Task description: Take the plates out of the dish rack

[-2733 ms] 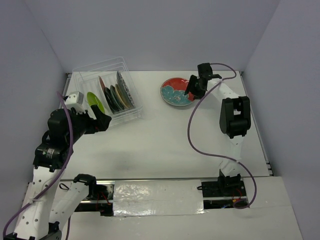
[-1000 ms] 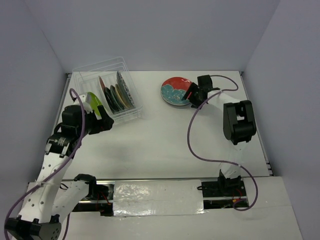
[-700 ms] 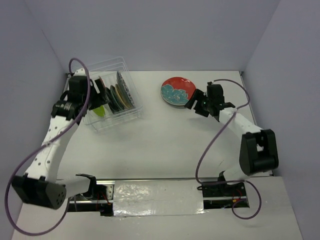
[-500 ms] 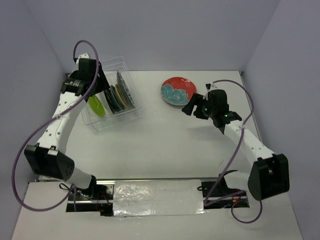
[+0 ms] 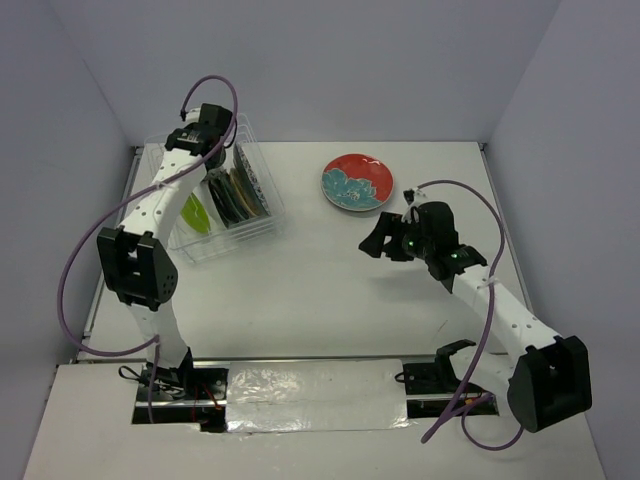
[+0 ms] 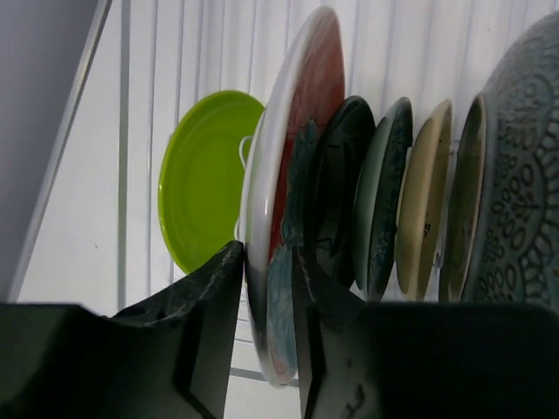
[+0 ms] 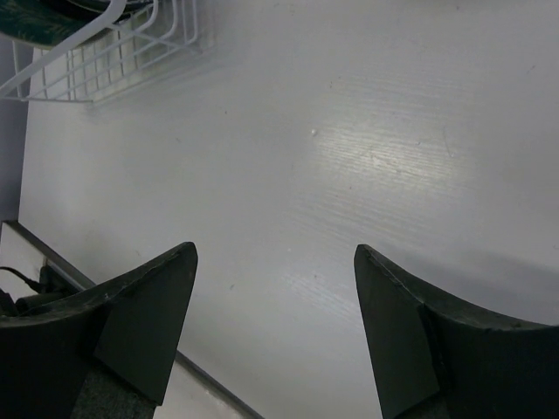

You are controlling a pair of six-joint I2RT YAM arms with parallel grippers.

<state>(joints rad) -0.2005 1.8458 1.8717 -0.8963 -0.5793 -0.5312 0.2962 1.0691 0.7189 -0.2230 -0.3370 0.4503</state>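
We count seven plates (image 6: pixel 210 175) upright in the rack (image 5: pixel 228 243), the left gripper (image 6: pixel 266 262) pinching the red one (image 6: pixel 297 131) by its rim, one red plate (image 5: pixel 357 182) lying on the table (image 7: pixel 349 131), the right gripper (image 7: pixel 275 253) gaping empty.

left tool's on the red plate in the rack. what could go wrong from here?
1. The left tool straddles the red plate at its rim only; a shallow pinch could slip on lifting.
2. The dark plate stands close beside it, so a tilted pull could drag or knock it.
3. The clear dish rack looks light; a snagged plate might shift it.
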